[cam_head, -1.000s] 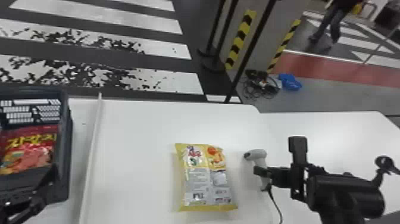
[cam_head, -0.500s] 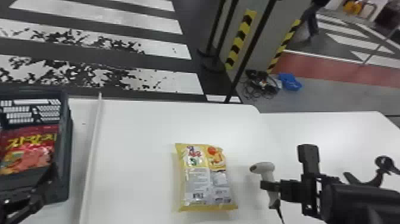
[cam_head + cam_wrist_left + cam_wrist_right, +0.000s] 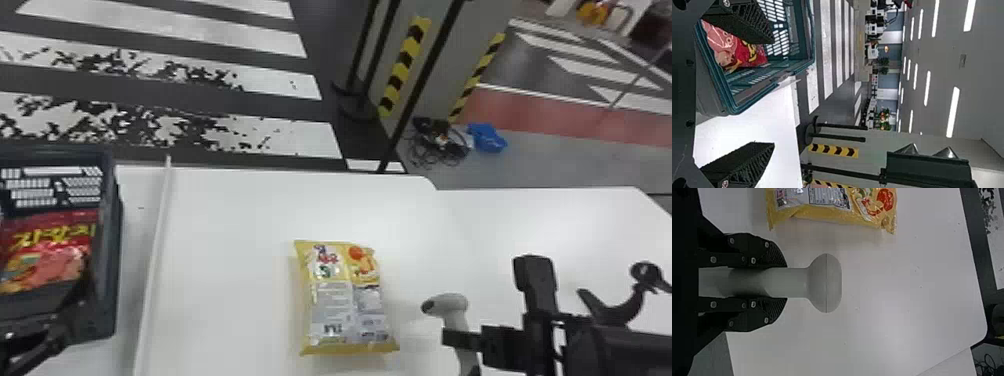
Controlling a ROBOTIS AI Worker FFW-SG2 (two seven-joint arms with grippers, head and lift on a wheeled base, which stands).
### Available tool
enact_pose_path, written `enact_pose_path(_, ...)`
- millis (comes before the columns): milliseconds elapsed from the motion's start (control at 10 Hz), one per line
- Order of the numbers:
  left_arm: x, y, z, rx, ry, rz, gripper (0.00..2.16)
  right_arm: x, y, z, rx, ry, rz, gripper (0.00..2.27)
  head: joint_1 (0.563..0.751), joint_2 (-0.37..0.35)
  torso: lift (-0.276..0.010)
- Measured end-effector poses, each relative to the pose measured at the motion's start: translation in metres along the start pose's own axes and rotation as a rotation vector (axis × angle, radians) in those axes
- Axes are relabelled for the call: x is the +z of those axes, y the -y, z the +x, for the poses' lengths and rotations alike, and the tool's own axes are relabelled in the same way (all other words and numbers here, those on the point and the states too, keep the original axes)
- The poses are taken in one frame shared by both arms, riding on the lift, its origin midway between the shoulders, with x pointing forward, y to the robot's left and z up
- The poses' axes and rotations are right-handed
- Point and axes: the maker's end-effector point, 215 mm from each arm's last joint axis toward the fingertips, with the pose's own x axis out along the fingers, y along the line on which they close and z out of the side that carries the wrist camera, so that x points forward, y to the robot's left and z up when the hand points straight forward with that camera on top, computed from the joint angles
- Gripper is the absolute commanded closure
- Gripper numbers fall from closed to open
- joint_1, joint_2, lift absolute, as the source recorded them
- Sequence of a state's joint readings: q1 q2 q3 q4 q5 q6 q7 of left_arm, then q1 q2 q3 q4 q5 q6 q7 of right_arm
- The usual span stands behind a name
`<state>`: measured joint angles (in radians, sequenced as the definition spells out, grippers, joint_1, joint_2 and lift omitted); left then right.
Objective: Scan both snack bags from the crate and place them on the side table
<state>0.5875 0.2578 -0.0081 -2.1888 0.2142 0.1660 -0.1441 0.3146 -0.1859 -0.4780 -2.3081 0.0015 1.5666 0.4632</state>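
Drawn nearer the robot, the scanner [image 3: 452, 304] sat in the right hand [image 3: 783, 282], whose fingers were closed on it. The yellow bag [image 3: 345, 300] lay unmoved on the worktop [image 3: 225, 215], perhaps scanned and due to be carried on. The left hand [image 3: 773, 93], wide open and empty, was at the crate [image 3: 111, 250], where the red bag [image 3: 45, 255] awaited its turn.

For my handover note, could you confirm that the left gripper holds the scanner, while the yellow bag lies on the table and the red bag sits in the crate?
Wrong side: the right gripper holds the scanner, as the right wrist view shows. The yellow bag lies on the table and the red bag sits in the crate.
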Motion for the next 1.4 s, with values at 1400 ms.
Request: enact_pose_path(1400,0.003,0.012,0.007,-0.020,0.027,-0.016,0.07,-0.026,-0.109,-0.062,-0.017,0.108,-0.113,2.26,0.695,-0.197,-0.095)
